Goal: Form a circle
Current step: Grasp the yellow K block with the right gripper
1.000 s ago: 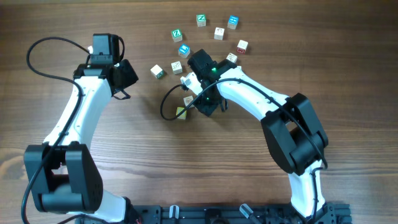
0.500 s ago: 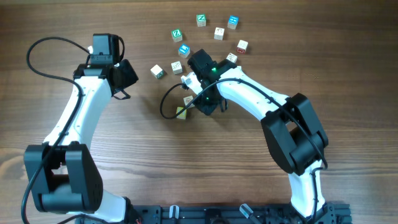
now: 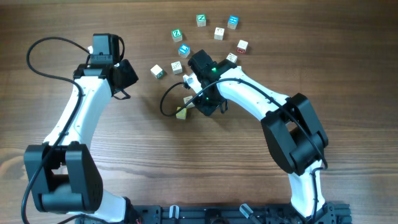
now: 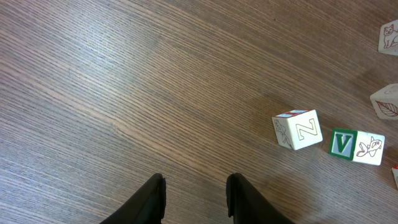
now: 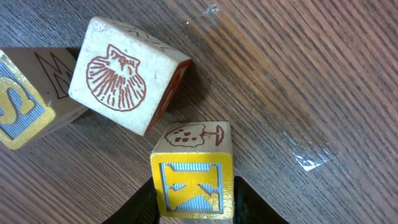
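Note:
My right gripper (image 5: 194,196) is shut on a yellow letter block marked K (image 5: 193,171), which rests on the table. In the overhead view this block (image 3: 182,112) is hidden under the right gripper, beside a loose curve of letter blocks. A cream block with a red shell (image 5: 121,78) lies just beyond it, and a blue-and-yellow S block (image 5: 18,112) at far left. The blocks form no closed circle. My left gripper (image 4: 194,186) is open over bare wood, seen from above (image 3: 127,76) left of the blocks.
More blocks lie scattered at the back, such as a green Z block (image 3: 176,34) and a blue one (image 3: 232,22). In the left wrist view a Z block (image 4: 297,129) and a green V block (image 4: 343,144) lie to the right. A black cable (image 3: 166,99) loops by the right gripper.
My right gripper's jaws have narrowed onto the yellow K block, which shifted slightly. The left arm has not moved.

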